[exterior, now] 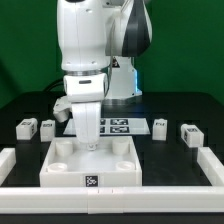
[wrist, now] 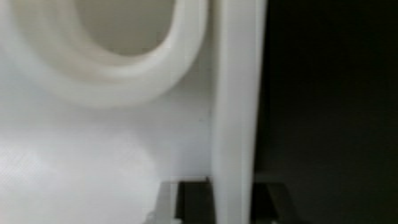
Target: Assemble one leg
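fingers (wrist: 192, 205) clamped on the white panel (exterior: 112, 162) rim, a leg (exterior: 160, 126) lying loose, well apart from them

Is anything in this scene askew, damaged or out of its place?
Nothing stands out. The panel lies flat and looks whole. Four legs sit apart beside it, two on each side. The gripper hangs low at the panel.

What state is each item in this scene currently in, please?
panel: flat on the table, sockets facing up.
gripper: lowered, fingers either side of the panel's rim; clamped on it.
leg, leg, leg, leg: loose on the table, none fitted.
marker board: flat behind the panel.
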Tool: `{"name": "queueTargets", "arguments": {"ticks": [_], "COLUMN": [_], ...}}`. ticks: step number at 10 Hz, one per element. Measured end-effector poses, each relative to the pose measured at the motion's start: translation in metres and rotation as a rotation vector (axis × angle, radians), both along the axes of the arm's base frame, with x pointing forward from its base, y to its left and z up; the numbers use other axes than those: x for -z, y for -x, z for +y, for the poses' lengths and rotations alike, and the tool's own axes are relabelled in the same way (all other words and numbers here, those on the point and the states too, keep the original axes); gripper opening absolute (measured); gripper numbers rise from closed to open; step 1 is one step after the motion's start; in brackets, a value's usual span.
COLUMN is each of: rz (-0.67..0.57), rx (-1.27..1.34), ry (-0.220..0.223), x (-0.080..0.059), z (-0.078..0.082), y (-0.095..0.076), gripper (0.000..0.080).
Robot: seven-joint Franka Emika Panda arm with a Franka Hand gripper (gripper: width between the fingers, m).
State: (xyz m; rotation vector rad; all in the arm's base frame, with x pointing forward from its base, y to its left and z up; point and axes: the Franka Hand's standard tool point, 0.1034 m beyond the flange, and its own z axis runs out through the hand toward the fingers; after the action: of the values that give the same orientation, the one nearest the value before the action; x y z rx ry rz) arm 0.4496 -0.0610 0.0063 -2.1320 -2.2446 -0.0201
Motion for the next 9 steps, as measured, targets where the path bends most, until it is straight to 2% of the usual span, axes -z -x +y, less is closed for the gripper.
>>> {"name": "queueTargets", "arguments": {"ticks": [6,9], "rz": [0.001,0.008], "rx": [0.016,0.070], "ry": [0.000,-0.020], "x": [0.000,-0.002], "z": [0.002,0.058], "y": [0.000,-0.006], "gripper": [0.0051,0.0051]}}
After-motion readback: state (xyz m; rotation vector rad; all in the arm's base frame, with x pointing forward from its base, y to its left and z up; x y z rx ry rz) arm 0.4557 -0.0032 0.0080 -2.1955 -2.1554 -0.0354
